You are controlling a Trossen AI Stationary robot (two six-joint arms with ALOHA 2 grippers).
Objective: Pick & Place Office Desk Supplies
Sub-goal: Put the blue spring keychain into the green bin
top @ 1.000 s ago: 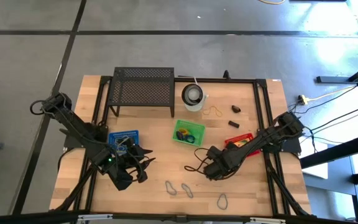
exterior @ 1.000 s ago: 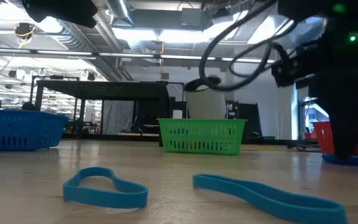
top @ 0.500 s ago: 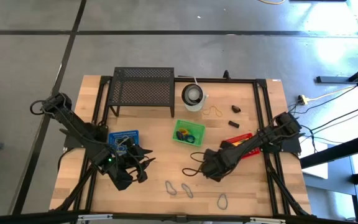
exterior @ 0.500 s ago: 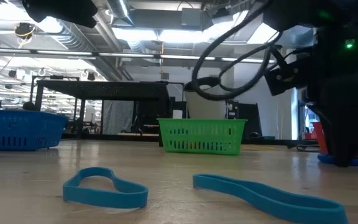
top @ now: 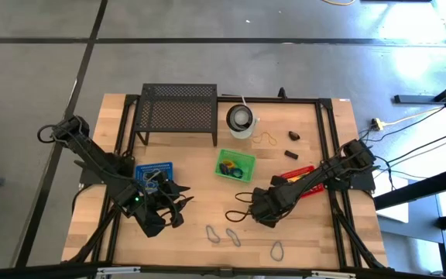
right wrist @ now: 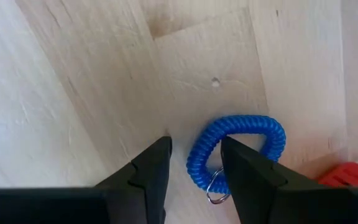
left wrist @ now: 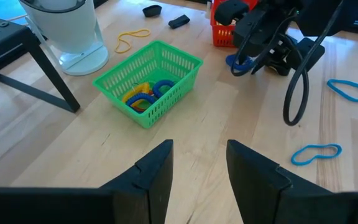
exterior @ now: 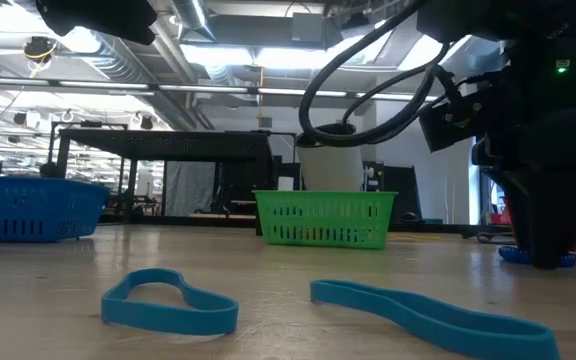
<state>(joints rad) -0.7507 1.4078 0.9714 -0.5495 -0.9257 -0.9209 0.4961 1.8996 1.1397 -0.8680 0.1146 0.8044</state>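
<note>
Wooden table (top: pixel 300 232) is bearing a blue coil loop (right wrist: pixel 238 146); right gripper (right wrist: pixel 194 171) is hovering spread-fingered over it, left gripper (left wrist: pixel 197 171) is waiting, fingers apart

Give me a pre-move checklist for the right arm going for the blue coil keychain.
1. Right tool above the blue coil keychain: ok.
2. Right tool fingers open, coil not yet gripped: ok.
3. Coil lying flat on the bare table, apart from the red basket: ok.
4. Green basket has room among its coils: ok.
5. Left tool open, idle, away from the right arm: ok.
6. Coil centred between the fingers: not ok, it sits toward one finger.
</note>
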